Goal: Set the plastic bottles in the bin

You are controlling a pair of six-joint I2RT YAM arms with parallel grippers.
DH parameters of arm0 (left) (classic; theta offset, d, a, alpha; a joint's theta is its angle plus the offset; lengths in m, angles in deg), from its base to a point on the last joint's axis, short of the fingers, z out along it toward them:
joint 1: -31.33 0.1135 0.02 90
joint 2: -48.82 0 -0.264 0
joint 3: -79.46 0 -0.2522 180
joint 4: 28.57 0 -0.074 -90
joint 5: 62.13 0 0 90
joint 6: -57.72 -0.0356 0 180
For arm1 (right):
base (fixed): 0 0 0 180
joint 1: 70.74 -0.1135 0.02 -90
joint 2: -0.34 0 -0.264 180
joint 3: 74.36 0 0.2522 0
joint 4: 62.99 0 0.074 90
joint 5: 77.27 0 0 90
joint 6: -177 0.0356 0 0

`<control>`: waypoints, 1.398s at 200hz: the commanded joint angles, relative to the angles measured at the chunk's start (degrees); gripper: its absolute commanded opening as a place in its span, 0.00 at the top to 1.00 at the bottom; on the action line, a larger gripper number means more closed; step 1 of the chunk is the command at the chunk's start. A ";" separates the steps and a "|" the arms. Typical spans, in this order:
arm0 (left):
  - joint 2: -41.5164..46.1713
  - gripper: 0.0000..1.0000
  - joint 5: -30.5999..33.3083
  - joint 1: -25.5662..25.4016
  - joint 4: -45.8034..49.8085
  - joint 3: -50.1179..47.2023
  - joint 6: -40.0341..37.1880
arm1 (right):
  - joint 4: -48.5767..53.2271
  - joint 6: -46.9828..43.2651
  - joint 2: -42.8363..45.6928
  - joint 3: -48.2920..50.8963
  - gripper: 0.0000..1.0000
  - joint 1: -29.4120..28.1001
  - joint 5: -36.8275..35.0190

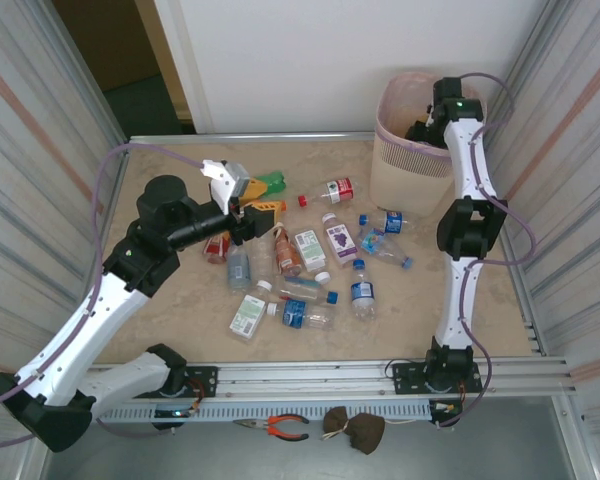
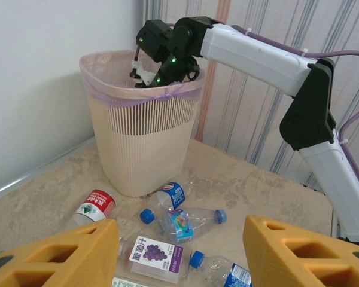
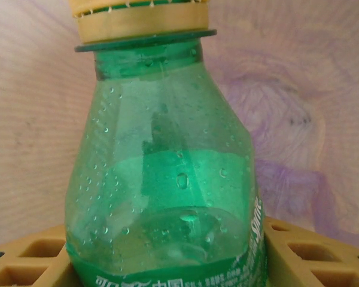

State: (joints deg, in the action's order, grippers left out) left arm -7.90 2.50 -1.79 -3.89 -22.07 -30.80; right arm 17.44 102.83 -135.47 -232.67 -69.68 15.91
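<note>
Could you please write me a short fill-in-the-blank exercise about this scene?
1. The right pincer grips a ____ bottle.
2. The bin stands at the table's far ____ corner.
3. The left pincer is ____ and holds nothing.
Missing words: green; right; open.

Beige stone-look table (image 1: 410, 320), aluminium rail (image 1: 320, 378) along its near edge. Orange-handled pliers (image 1: 276, 427) and a brown pouch (image 1: 355, 428) lie just beside each other on the grey ledge nearer than the rail, pliers on the left. Corrugated panels (image 1: 40, 120) close the left and right sides, white wall (image 1: 300, 60) at the far side, dark doorway (image 1: 130, 60) at far left.
</note>
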 commanded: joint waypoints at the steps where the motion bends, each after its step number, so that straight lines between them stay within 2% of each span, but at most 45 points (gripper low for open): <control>1: 0.83 0.43 0.82 -0.19 -0.30 -0.62 -0.24 | 2.91 -2.01 -2.43 -1.96 0.56 -0.62 -1.31; 75: 1.42 0.43 1.32 -0.19 -0.22 -1.46 0.11 | 4.16 -3.05 -8.18 -1.87 0.50 -0.71 0.69; 128: 2.45 0.43 2.26 -0.19 0.24 -2.53 0.43 | 4.17 -3.00 -9.48 -1.87 0.37 -0.71 1.94; 186: 2.80 0.43 2.55 -0.13 0.28 -2.87 0.69 | 3.37 -2.92 -5.04 -1.96 0.26 -0.68 1.53; 279: 2.77 0.46 2.59 -0.17 0.41 -3.80 0.81 | 2.94 -2.92 5.09 -2.46 0.24 -0.69 0.51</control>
State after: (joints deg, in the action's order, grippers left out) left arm -6.11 4.60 -1.79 -3.89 -24.96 -30.56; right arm 19.85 100.84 -135.93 -233.63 -70.19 17.02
